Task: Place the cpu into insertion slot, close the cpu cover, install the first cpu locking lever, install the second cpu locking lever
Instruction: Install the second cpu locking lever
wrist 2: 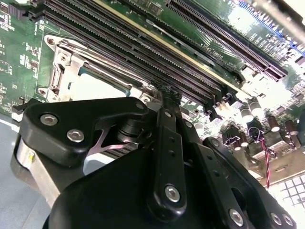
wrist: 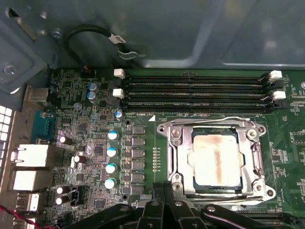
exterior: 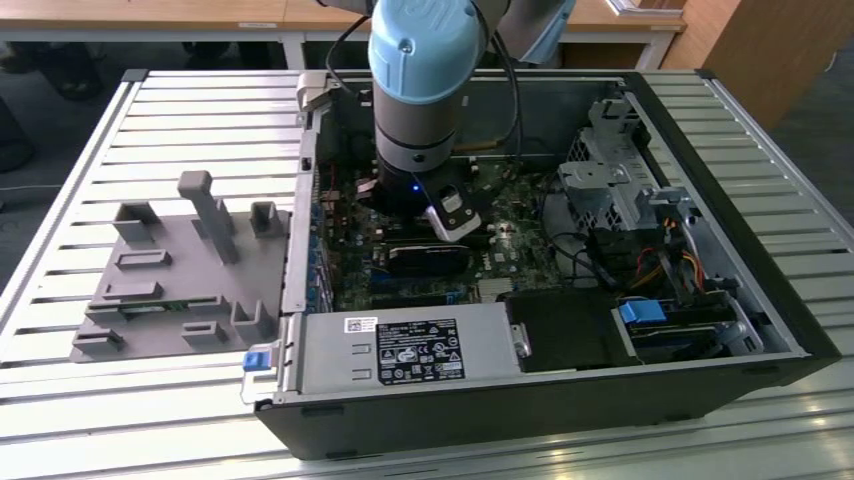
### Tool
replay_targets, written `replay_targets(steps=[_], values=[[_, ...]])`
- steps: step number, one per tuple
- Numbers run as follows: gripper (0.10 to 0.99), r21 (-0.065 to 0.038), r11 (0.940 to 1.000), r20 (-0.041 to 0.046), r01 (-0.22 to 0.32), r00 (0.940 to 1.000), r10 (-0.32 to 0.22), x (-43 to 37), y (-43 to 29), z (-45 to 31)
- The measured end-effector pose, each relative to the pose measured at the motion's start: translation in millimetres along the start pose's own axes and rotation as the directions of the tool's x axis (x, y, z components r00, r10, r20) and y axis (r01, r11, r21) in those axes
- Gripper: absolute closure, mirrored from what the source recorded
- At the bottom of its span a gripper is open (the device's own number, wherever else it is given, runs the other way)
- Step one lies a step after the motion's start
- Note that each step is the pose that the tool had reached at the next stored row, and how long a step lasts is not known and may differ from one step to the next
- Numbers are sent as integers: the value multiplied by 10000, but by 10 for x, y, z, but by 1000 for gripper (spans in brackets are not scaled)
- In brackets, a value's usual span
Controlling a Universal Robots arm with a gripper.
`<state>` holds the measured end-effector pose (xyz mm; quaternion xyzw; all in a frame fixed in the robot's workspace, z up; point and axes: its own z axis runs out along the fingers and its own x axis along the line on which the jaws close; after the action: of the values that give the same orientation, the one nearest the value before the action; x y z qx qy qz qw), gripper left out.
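The cpu (wrist: 215, 160) lies flat in the insertion slot (wrist: 165, 129) on the green motherboard, its tan metal face showing. The silver cpu cover (wrist: 180, 157) is down around it, framing the chip. A thin wire locking lever (wrist: 209, 119) runs along the socket edge nearest the memory slots, and another (wrist: 224, 194) runs along the opposite edge. My gripper (wrist: 165, 188) is shut, with nothing visible between its fingers, and its tip is right at the socket's edge. The second wrist view shows the gripper (wrist 2: 167, 93) tip beside the cover (wrist 2: 71, 67) and cpu (wrist 2: 102, 86). The arm (exterior: 420, 90) reaches down into the open case.
Long black memory slots (wrist: 195, 93) run beside the socket. Capacitors (wrist: 111, 157) and rear ports (wrist: 28, 157) stand further along the board. A black cable loop (wrist: 90, 33) hangs on the case wall. A power supply (exterior: 407, 350), a drive cage (exterior: 607, 185) and a grey fixture (exterior: 174, 270) are near.
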<state>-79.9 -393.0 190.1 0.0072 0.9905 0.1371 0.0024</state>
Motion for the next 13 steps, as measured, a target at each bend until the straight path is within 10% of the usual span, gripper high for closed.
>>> replay_targets(steps=[13], values=[[976, -15, 10000, 1, -1, 10000, 1, 10, 25, -84]])
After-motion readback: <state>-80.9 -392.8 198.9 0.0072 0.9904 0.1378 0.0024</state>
